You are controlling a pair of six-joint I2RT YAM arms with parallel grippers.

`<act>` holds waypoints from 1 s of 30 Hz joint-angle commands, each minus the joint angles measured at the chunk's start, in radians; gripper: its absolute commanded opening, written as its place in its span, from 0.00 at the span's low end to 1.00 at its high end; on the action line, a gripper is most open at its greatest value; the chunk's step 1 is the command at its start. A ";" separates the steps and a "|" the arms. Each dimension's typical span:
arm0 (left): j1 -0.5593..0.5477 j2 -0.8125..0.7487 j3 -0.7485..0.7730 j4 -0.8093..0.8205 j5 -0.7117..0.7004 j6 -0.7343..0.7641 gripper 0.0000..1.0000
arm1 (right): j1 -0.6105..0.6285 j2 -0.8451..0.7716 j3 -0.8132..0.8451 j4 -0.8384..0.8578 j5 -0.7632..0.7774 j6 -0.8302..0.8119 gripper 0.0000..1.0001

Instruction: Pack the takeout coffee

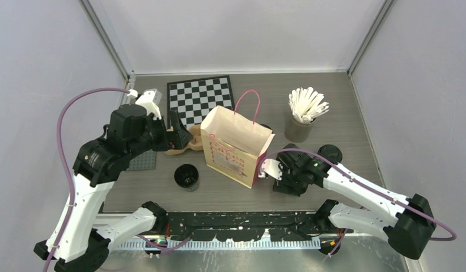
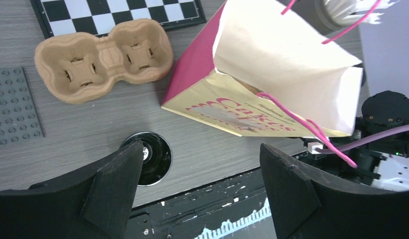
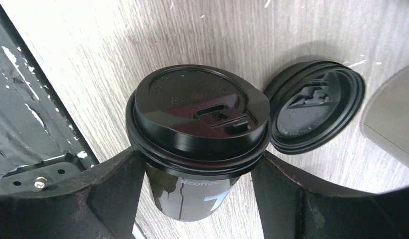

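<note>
Overhead view of a grey wood-grain table [image 1: 265, 90]. At the centre stands a cream paper bag [image 1: 235, 148] with pink lettering and pink handles, its mouth open. Just lower left of the bag, an open black cup [image 1: 187, 177] stands upright with no lid on it.

To the lower right of the bag, the right gripper [image 3: 200, 157] straddles the second black cup [image 3: 192, 204], which wears a fitted lid [image 3: 192, 104]. In the right wrist view a finger sits close against each side of this cup, but it cannot be told whether they are squeezing it. A loose black lid [image 3: 317, 107] lies flat on the table just beside this cup, at the upper right of that view.

Left of the bag, the left gripper [image 2: 200, 149] is released, fingers spread wide with nothing between them, near a brown pulp cup tray [image 2: 104, 62]. A checkerboard [image 1: 199, 99] lies at top centre, and a grey cup [image 1: 299, 131] of white sticks stands at the upper right.
</note>
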 commanded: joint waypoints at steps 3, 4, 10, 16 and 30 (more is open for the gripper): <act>0.006 -0.013 0.127 -0.056 0.072 -0.010 0.88 | -0.004 -0.113 0.113 -0.064 -0.053 0.026 0.71; 0.006 -0.013 0.141 -0.059 0.088 -0.010 0.87 | -0.005 -0.121 0.133 -0.083 -0.089 0.027 0.70; 0.006 -0.012 0.166 -0.078 0.205 -0.012 0.85 | 0.021 -0.127 0.247 -0.142 -0.317 0.056 0.70; 0.006 -0.015 0.131 -0.140 0.199 -0.067 0.80 | 0.294 -0.052 0.281 0.002 -0.287 0.202 0.71; 0.006 -0.075 -0.081 -0.180 0.391 -0.312 0.69 | 0.484 0.185 0.321 0.690 -0.146 0.374 0.71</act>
